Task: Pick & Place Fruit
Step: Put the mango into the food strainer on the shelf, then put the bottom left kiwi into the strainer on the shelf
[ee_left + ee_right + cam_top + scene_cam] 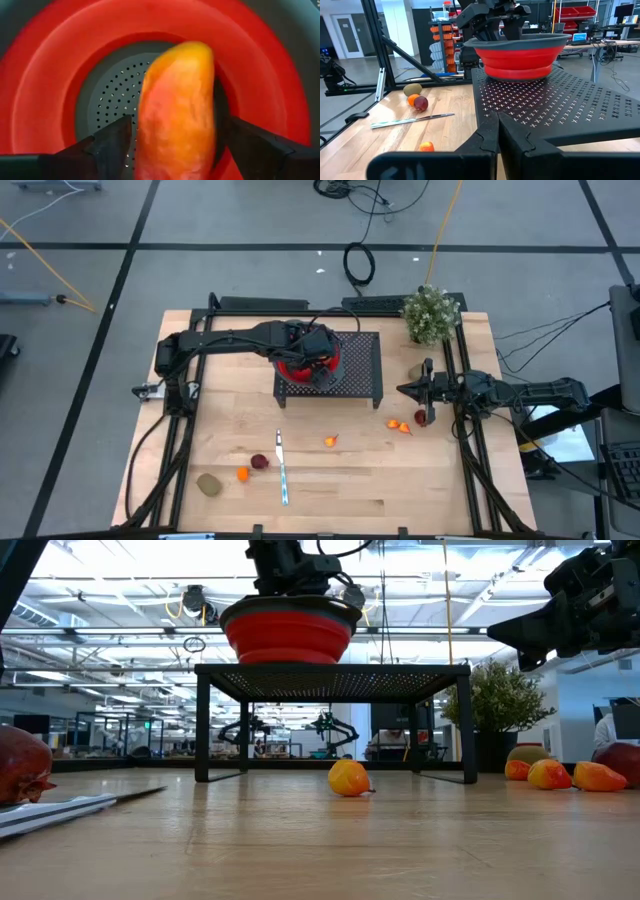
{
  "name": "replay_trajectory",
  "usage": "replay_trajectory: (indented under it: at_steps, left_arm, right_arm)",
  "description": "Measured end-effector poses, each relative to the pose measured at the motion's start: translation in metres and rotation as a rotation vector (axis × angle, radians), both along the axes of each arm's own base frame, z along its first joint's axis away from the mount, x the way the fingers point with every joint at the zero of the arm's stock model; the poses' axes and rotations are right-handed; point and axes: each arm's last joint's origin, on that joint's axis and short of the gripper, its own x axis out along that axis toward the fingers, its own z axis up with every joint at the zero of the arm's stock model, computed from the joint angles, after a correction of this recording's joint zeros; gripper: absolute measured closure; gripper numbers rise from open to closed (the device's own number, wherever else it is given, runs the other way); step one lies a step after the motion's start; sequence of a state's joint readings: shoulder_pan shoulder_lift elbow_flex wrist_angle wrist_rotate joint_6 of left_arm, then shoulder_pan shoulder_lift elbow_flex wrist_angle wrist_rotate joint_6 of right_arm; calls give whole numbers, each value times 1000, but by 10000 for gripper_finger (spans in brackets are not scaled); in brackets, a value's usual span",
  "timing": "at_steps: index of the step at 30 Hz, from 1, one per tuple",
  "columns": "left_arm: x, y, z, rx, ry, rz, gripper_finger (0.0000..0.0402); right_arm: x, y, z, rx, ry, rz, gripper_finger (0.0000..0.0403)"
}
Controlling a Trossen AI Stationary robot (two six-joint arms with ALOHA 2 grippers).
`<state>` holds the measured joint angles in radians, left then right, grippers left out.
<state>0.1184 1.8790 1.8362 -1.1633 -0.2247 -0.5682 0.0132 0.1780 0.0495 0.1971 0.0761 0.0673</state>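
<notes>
Left pincer (175,150) over red bowl (45,100), large red-orange fruit (175,115) between spread fingers (107,145).

Fingers set wide, standing clear of the fruit on both sides; contact at the hidden base not determinable. Directly beneath: perforated grey bowl floor, bowl seated on black mesh stand (355,375). Out from the stand on the wooden surface (420,480): small orange fruit (330,441), silver knife (282,470), dark red fruit (259,462), tiny orange fruit (242,474), kiwi-like fruit (208,484). Farther off, right pincer (405,390) fully closed, empty, parked at the stand's far side, with orange pieces (400,425) and another dark red fruit (421,418) just beside it. Potted plant (431,313) at rear corner.
</notes>
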Motion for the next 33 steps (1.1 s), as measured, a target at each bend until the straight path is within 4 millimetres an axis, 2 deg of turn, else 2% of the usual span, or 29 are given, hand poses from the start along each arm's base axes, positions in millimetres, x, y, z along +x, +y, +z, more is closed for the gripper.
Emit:
replay_trajectory:
  at_steps: [6,11,18,23,33]
  left_arm:
    - [-1,0,2,-7,-1,-23,56]
    - [-10,4,12,-13,-9,-36,49]
    - [-34,8,45,-95,-127,-33,53]
    - [-59,4,75,-125,-229,-40,53]
    - [-105,-26,120,-203,-395,-126,53]
  right_arm:
    - [0,0,0,0,0,0,403]
    - [0,0,0,0,0,0,403]
    - [0,0,0,0,-1,0,403]
    - [0,0,0,0,0,0,403]
    - [0,0,0,-3,0,0,403]
